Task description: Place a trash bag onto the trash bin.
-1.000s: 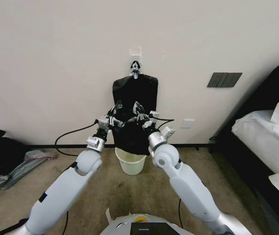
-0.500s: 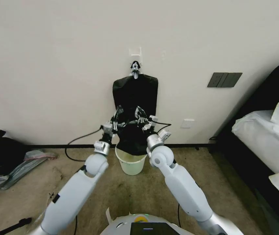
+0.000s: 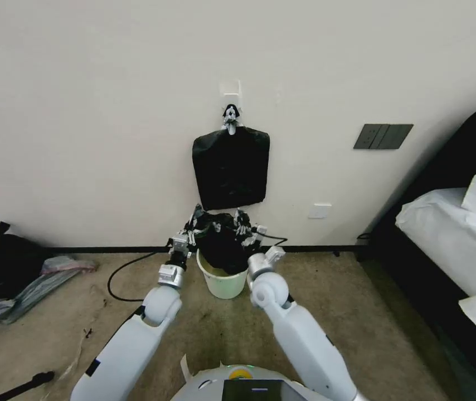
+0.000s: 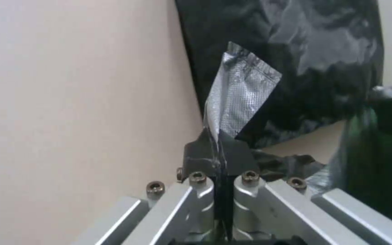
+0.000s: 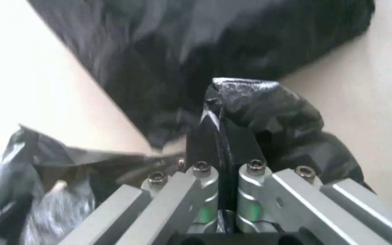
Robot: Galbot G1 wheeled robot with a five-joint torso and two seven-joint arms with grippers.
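Left gripper (image 3: 195, 221): clamped tight on one edge of the trash bag (image 3: 222, 245), a flap of film standing up between its closed fingers (image 4: 196, 160), just above the bin's left rim.
Right gripper (image 3: 242, 224): likewise pinching a bunched fold of the bag's edge, above the bin's right rim.
Trash bag: hangs between the two grippers, its lower part sagging into the trash bin (image 3: 222, 281), its mouth above the rim and not yet stretched over it.
Handling: thin, limp, glossy film, judged very light and slippery; likely to slip or tear if pulled hard, so the hold belongs at the mouth's edge, on opposite sides.
Surroundings: a flat black bundle (image 3: 231, 167) hangs from a wall hook (image 3: 230, 118) directly above the bin; the wall stands close behind, leaving little room beyond the far rim.
Also near: a cable (image 3: 132, 262) on the carpet to the left, a bed (image 3: 450, 234) well apart on the right.
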